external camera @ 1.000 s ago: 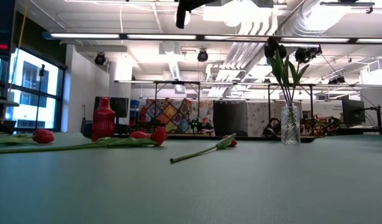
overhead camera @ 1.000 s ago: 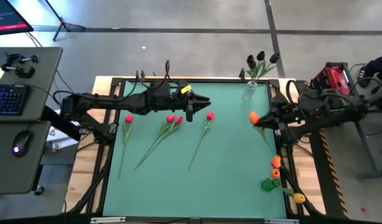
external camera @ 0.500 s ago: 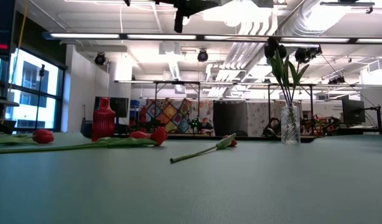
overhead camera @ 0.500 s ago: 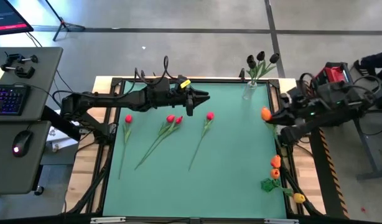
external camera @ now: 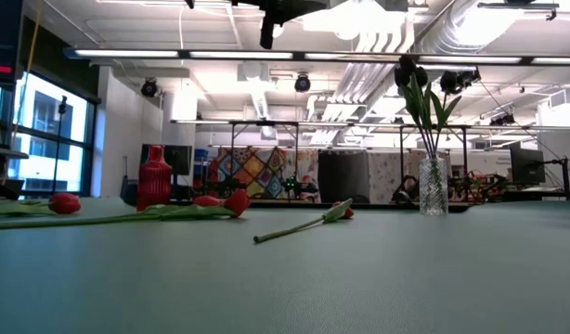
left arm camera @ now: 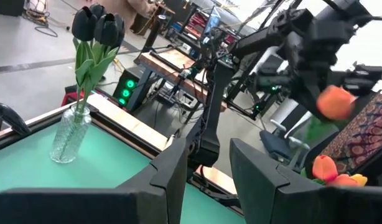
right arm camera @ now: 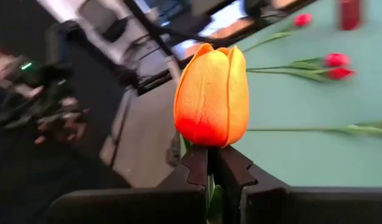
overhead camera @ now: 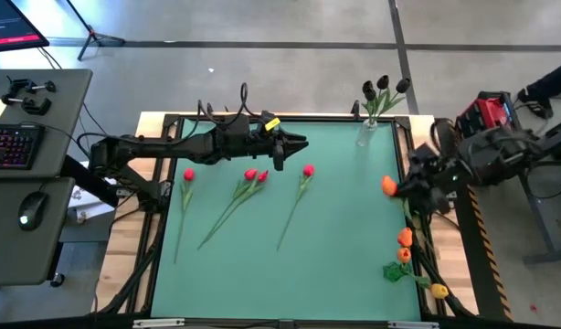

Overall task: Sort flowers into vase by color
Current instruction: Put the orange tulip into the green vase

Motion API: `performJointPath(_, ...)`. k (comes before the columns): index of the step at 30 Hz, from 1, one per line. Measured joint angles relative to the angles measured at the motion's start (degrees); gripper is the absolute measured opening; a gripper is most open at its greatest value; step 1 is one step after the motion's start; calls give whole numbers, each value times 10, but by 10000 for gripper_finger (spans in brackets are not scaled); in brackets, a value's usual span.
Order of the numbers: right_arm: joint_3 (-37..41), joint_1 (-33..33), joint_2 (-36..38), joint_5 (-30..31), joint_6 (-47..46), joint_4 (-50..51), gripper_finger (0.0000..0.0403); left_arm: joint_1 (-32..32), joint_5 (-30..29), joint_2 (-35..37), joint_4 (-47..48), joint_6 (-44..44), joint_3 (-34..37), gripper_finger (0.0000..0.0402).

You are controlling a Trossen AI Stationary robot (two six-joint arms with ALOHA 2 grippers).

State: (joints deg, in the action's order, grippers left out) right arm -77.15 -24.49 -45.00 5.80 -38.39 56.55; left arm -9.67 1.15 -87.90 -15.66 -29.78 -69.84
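1. I see the near-black tulips already in the clear glass vase [overhead camera: 366, 133].
2. My right gripper [right arm camera: 209, 163] is clamped on an orange tulip [right arm camera: 211, 96], right of the vase.
3. Four red tulips [overhead camera: 251, 175] lie left of the vase; my left gripper [overhead camera: 303, 143] hovers there, its fingers half apart and empty.

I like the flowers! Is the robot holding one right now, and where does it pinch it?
Yes. The right gripper pinches the orange tulip by its stem, just under the head. The left gripper holds nothing.

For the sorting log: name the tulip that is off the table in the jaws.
The orange tulip, clamped by the right gripper; the red tulips lie flat.
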Motion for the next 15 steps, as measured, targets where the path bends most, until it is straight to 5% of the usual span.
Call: performJointPath(15,31,-209,12,82,131,-139,0,-13,0,0,-15,-17,0,111)
